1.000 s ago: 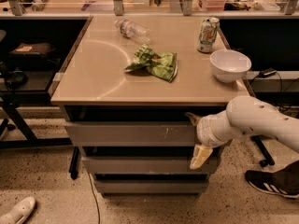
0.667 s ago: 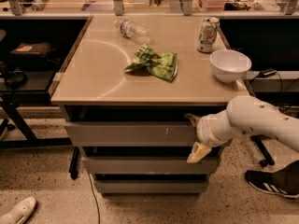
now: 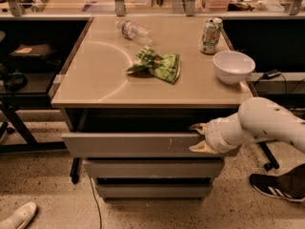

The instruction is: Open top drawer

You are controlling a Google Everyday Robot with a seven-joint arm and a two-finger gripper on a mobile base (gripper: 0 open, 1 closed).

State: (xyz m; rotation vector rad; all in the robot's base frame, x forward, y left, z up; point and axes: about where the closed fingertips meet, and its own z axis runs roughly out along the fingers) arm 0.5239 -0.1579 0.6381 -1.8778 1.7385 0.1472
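The top drawer (image 3: pixel 128 144) is the widest grey front, just under the tabletop, with pale scratch marks right of centre. It stands pulled out a little, with a dark gap behind its top edge. My gripper (image 3: pixel 199 138), on a white arm coming in from the right, is at the drawer's right end. One finger (image 3: pixel 196 127) hooks over the top edge of the front. The other finger (image 3: pixel 200 149) lies against the face. The gripper is closing on the drawer front.
Two narrower grey drawer fronts (image 3: pixel 152 168) sit below. On the tabletop (image 3: pixel 95 75) are a white bowl (image 3: pixel 233 66), a can (image 3: pixel 210 29), a green chip bag (image 3: pixel 157 63) and a lying water bottle (image 3: pixel 133 31). A shoe (image 3: pixel 274 187) is on the floor at the right.
The gripper's fingers have drawn closer together at the drawer front. The top drawer has come out toward the camera a little.
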